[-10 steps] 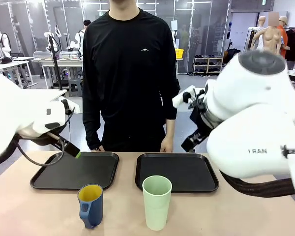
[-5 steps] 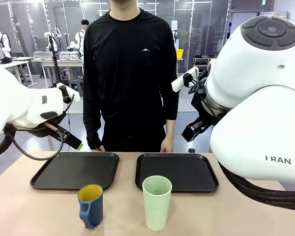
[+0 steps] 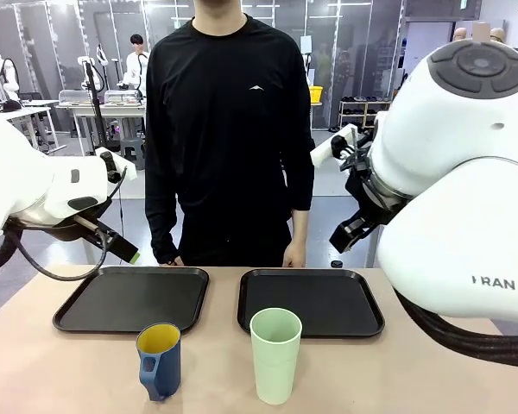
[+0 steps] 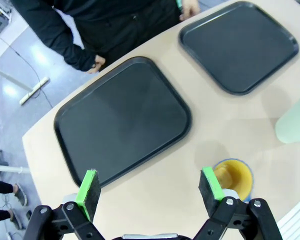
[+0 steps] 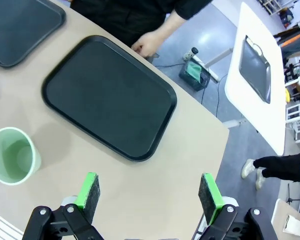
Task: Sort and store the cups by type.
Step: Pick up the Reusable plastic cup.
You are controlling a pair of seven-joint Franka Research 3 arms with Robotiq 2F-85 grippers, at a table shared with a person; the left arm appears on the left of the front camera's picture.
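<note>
Up and back go both arms since a second ago: right arm [image 3: 466,172] and left arm [image 3: 34,190] hang high, left jaws and right jaws gaping wide, empty, probably lining up a first pick. Person [image 3: 229,129] waits at the counter's [image 3: 397,379] far edge, busy lab behind. Left tray [image 3: 129,297] and right tray [image 3: 328,297] lie bare; mint tumbler [image 3: 274,362] and blue mug [image 3: 161,366] stand upright by the near edge, unsorted.

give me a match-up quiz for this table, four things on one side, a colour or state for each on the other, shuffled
1 blue mug
2 tumbler
3 left tray
4 left hand

a open, above the table
b yellow inside
c black, behind the mug
d pale green, no handle

Pairs: 1-b, 2-d, 3-c, 4-a
</note>
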